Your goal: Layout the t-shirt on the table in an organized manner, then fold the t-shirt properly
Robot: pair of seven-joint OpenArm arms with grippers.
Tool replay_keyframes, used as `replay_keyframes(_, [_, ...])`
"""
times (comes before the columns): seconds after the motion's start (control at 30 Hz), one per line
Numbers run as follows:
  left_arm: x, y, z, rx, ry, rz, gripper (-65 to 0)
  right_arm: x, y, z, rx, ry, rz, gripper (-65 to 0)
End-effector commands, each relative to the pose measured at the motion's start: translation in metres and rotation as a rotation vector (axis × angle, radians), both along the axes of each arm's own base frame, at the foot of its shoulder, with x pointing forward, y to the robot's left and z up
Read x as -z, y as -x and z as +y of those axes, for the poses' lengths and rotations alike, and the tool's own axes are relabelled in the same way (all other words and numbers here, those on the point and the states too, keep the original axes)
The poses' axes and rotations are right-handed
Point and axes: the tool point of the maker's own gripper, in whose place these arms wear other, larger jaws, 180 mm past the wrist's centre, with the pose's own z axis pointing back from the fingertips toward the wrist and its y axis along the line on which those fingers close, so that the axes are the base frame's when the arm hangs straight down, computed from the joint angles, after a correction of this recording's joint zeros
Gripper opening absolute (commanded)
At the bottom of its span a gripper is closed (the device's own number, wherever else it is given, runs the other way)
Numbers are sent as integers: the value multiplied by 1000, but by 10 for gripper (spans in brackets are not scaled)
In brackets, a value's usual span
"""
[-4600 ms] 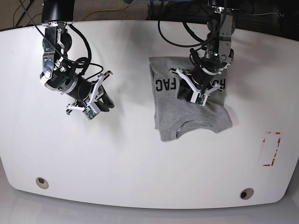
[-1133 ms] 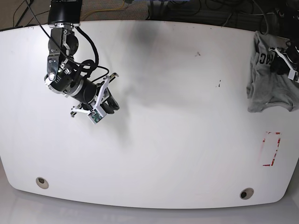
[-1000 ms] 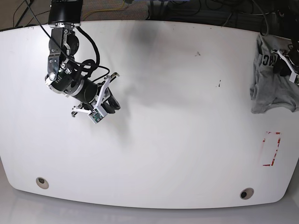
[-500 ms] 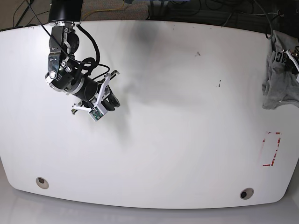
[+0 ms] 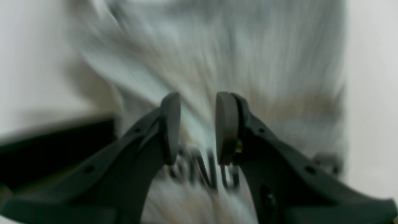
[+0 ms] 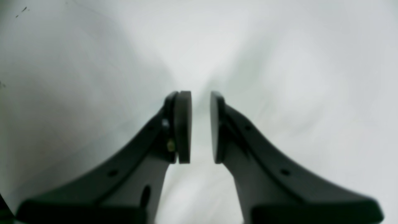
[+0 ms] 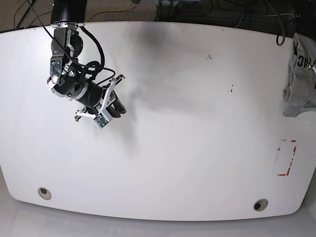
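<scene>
Right gripper [image 7: 116,109]: hangs over the table [image 7: 187,148] near its far-left part, well apart from the red tape mark [image 7: 287,157]; the pads [image 6: 183,124] stand a narrow gap apart with only bare white tabletop between them, grasping nothing.
Table: glossy white, a round grommet hole [image 7: 44,192] near its front-left corner and another [image 7: 260,204] near the front right, just below the tape mark.
T-shirt [image 7: 301,74]: grey, bunched at the far-right edge, beyond the tape mark, running out of the base picture.
Left gripper [image 5: 197,127]: outside the base view; the wrist view shows its pads parted, blurred grey fabric [image 5: 217,62] and black lettering behind them; whether it pinches cloth I cannot tell.
</scene>
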Motion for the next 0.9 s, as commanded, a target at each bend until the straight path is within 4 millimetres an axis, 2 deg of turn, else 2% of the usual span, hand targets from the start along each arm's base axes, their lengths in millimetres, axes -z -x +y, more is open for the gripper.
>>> replay_keyframes(0.0, [-36,-24,0,34,-46,-84,-471,-18,-8,1,-4,-22,-63,-555])
replay_keyframes(0.1, [-53,-37,-9,60,-63,-133,-472,-23,-10,4,-6,-44,-93,-555])
replay_keyframes(0.23, [-66,-52,-35,100,-46,-219,-472,-20,-6,0,3,0,-125,-555])
replay_keyframes(0.37, [-84,-63,-68,155,-24,-330,-472,-17,-2,-7,24,85,-195,-555])
replay_keyframes(0.43, [-88,-64,-87,184,10,-397,-472,-16,0,-5,31,83,-231,-555])
replay_keyframes(0.53, [-94,-67,-120,228,100,-529,-472,-19,3,-12,83,63,-299,-556])
replay_keyframes(0.63, [-94,-67,-146,241,209,-648,-472,-18,7,-20,152,21,-339,-556])
replay_keyframes(0.73, [-90,-66,-161,215,289,-732,-471,-17,15,-30,199,-7,-363,-556])
replay_keyframes(0.87, [-67,-58,-178,183,323,-724,-472,-13,33,-47,255,-42,-369,-556])
